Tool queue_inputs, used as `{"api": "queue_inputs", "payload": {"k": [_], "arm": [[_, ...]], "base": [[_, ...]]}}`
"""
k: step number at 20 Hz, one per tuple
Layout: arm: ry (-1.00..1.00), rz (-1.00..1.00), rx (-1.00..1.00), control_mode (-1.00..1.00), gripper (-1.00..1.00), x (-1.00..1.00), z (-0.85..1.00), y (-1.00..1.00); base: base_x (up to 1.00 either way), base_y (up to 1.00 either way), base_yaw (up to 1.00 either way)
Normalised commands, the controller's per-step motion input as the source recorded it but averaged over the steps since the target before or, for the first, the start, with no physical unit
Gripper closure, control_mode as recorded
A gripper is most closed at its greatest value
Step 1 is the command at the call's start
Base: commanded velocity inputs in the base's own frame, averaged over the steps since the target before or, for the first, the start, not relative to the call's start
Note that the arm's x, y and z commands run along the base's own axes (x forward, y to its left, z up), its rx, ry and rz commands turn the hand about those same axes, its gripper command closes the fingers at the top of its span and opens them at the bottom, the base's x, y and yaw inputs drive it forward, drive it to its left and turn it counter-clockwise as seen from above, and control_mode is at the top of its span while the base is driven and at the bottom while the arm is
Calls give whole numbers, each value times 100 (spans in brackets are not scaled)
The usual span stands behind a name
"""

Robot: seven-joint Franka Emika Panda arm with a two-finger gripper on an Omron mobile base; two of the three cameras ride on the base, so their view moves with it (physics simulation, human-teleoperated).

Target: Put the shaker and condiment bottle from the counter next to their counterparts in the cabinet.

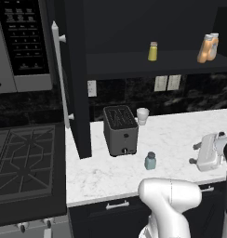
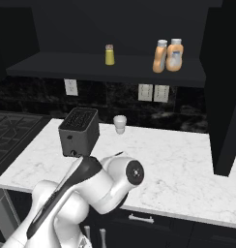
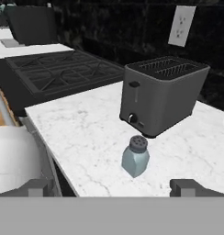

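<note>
The gripper (image 3: 112, 187) is hovering with fingers spread wide, holding nothing. The shaker (image 3: 135, 156) is standing upright on the counter (image 3: 77, 133), at the toaster's (image 3: 159, 94) five o'clock. Centre the fingers around its body before closing.

Arm: a white arm with dark joints is seen folded low in front of the base, its rounded elbow raised at worktop height.
Wrist: the hand is turned sideways at the right edge of the left base view, level above the worktop.
Gripper (image 3: 115, 187): the jaws are spread fully apart, nothing being held between them.
Fingertips (image 3: 189, 187): two small dark tips are seen at the bottom of the hand view, well apart.
</note>
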Motion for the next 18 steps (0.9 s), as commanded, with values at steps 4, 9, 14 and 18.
{"api": "queue_inputs", "payload": {"k": [4,9,14,18], "arm": [[12,11,0,-100,-100,13,-32,8],[1,9,0,-100,-100,13,-3,0],[0,9,0,-100,-100,25,-2,1],[0,10,0,-100,-100,25,-6,2]], "base": [[0,0,0],[0,0,0],[0,0,0],[0,0,0]]}}
